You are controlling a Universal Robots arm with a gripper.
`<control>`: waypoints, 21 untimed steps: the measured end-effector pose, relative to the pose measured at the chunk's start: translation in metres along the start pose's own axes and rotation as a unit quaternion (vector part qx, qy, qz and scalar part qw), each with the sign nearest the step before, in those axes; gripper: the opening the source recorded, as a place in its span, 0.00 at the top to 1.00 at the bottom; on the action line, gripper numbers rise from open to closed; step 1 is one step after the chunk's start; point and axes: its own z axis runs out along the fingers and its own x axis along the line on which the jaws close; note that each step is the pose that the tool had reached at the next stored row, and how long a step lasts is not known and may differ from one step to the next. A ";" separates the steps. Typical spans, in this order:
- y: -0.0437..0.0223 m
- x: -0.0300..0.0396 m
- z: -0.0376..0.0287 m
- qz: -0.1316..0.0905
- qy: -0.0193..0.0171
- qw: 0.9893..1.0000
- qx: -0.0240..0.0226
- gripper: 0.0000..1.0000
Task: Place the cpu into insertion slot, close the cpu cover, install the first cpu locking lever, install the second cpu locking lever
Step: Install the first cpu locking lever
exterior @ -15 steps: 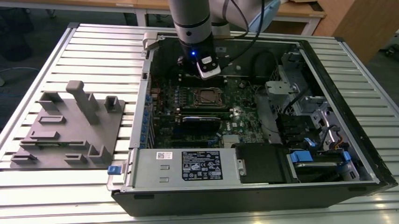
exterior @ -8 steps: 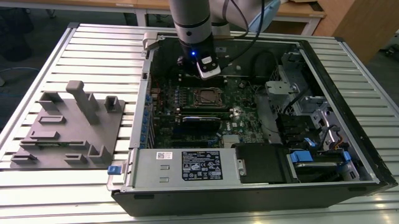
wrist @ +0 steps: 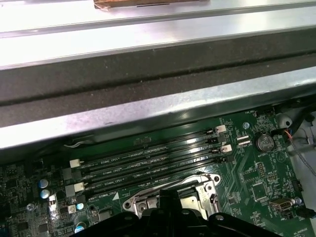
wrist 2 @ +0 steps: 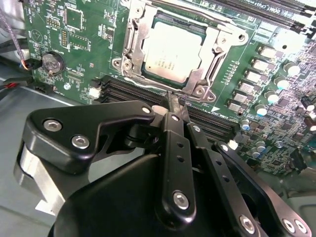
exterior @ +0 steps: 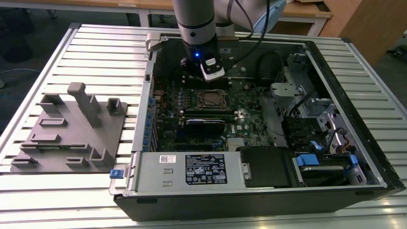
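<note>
Hovering my gripper (wrist 2: 174, 104), fingers pinched together and empty, just beside the cpu cover (wrist 2: 213, 35); cpu (wrist 2: 170, 52) seated.

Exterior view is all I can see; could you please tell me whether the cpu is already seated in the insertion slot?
Observer: Yes; in the second wrist view the cpu lies flat in the insertion slot, silver top up.
Operator: Thank you. Is the cpu cover down?
Observer: It looks down: the cpu cover frames the chip's edges.
Operator: And the gripper?
Observer: The gripper is shut, its tip just beside the socket, over the memory slots.
</note>
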 end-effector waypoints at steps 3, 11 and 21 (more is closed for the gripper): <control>0.0000 0.0000 0.0000 0.000 0.000 1.000 0.000 0.90; -0.0001 0.0001 0.0004 0.000 0.003 1.000 0.003 0.90; -0.0001 0.0001 0.0004 0.000 0.004 1.000 0.003 0.90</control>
